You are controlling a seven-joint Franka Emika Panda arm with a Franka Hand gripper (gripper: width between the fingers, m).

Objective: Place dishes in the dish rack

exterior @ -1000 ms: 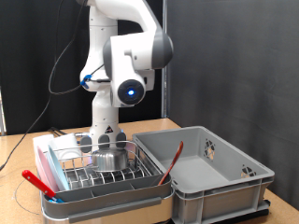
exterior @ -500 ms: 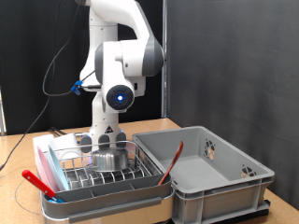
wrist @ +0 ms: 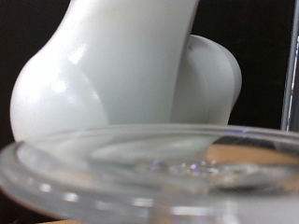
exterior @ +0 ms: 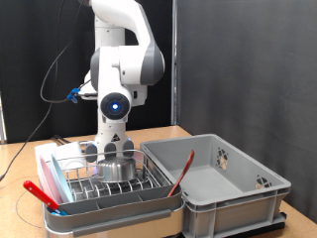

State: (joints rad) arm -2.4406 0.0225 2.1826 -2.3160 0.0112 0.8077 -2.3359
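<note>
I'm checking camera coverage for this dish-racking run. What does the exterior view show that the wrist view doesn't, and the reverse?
Only the exterior view shows the layout: the dish rack with a steel bowl in it, the large grey crate on the exterior view's right, and a red utensil leaning in the rack's cutlery holder. Only the wrist view shows a clear glass rim close to the lens. Both show the white robot arm; the gripper's fingers show in neither.

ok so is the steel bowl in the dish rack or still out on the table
In the rack. The exterior view shows the steel bowl sitting inside the dish rack, within its wire frame.
</note>
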